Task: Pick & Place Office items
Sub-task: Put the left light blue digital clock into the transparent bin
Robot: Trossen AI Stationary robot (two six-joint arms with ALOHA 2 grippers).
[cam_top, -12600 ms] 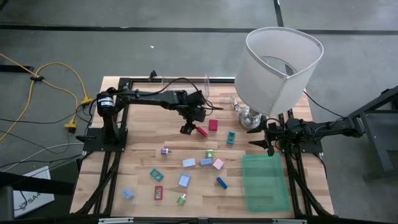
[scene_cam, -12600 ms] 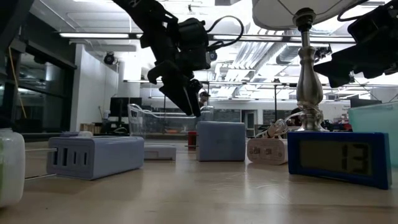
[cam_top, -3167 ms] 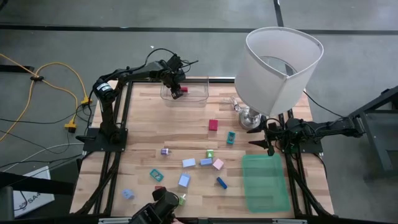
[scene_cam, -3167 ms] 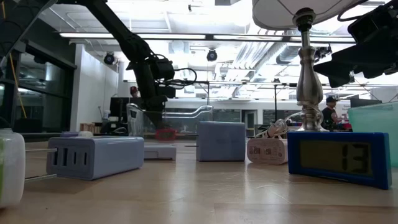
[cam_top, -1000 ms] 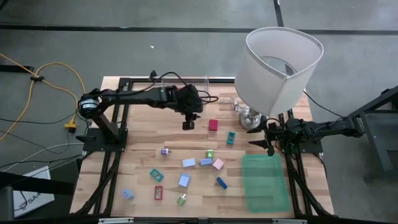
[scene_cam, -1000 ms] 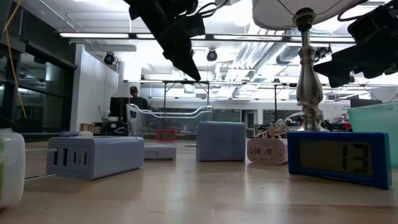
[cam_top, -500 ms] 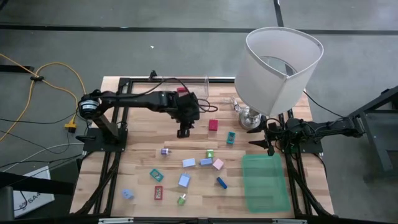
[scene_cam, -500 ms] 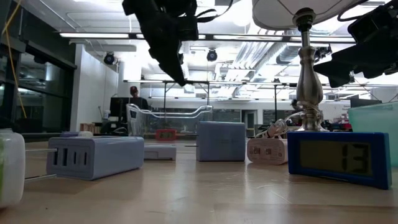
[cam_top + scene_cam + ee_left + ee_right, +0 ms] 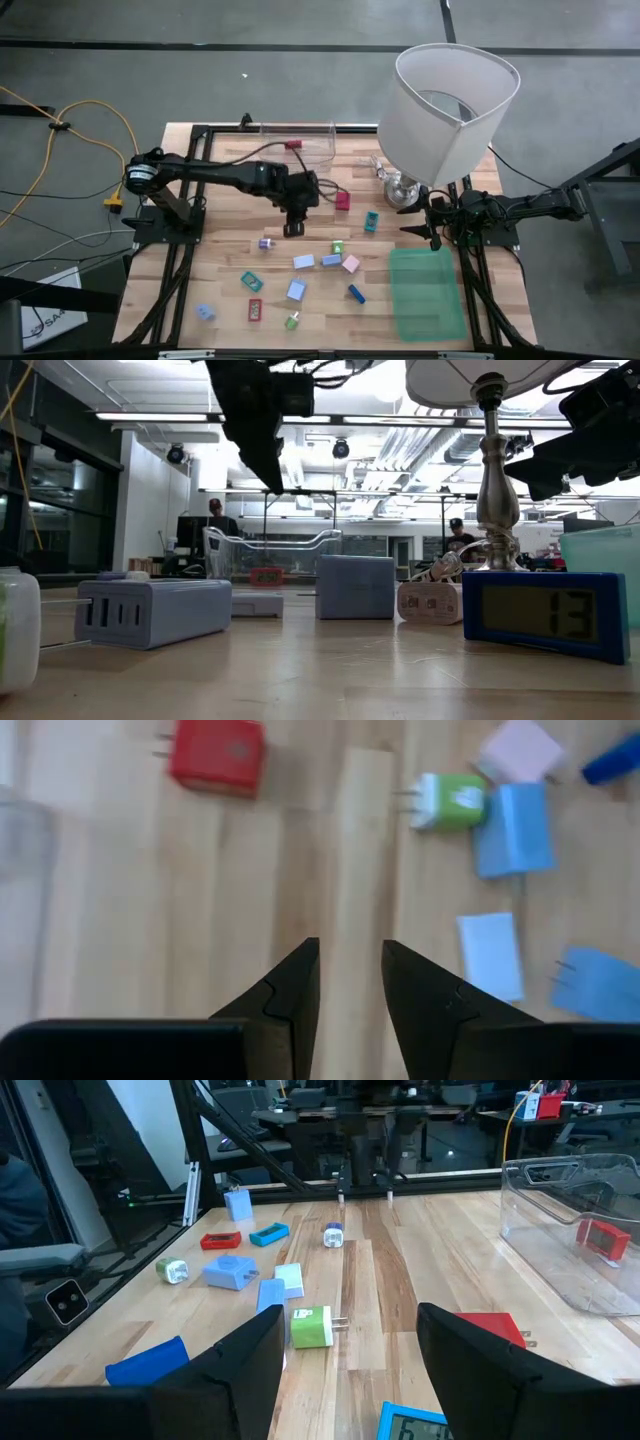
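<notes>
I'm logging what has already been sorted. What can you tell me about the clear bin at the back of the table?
The clear bin is a see-through, plastic-looking rectangular container with thin walls and a flared rim. It sits upright on the wooden table near its far edge, beside the lamp base. A single red item with a pale face lies inside it, on the floor of the bin. Neither gripper touches it; the left gripper hovers over the table nearer the middle.

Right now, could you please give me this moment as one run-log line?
left gripper: empty, slightly open, above table between purple piece and red charger | right gripper: open, waiting by green bin | clear bin: one red item
</notes>
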